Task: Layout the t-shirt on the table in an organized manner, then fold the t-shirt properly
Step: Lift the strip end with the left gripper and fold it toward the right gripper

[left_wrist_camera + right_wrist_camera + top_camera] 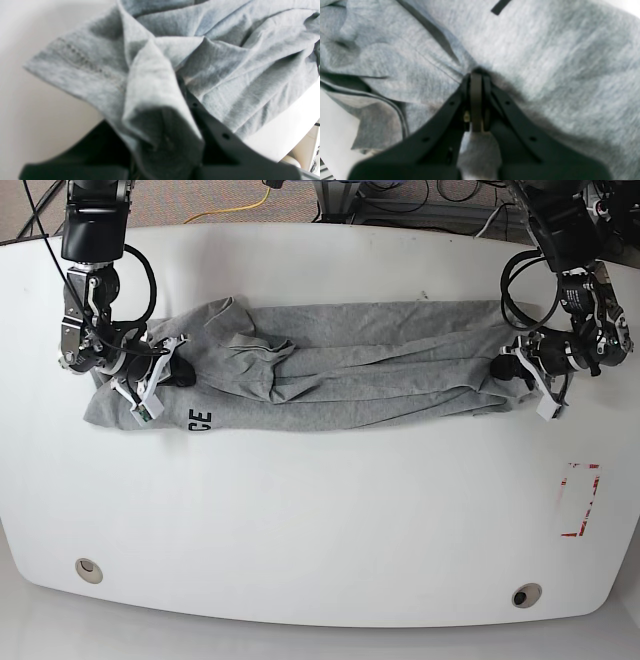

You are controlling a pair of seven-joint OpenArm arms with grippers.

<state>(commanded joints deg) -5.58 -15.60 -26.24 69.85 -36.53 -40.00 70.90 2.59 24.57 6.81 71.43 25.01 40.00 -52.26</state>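
The heather-grey t-shirt [340, 370] lies stretched sideways across the far half of the white table [320, 520], bunched in long wrinkles, with dark lettering showing near its left end. My right gripper [175, 370], on the base view's left, is shut on a pinch of the t-shirt [545, 55]; the closed fingertips [477, 82] press into the cloth. My left gripper [503, 370], on the base view's right, is shut on the shirt's other end. A fold of the t-shirt [160, 105] drapes between and over its black fingers [217, 135].
A red tape rectangle [579, 500] marks the table at the front right. Two round grommet holes [88, 568] [526, 594] sit near the front edge. Cables lie on the floor behind the table's far edge.
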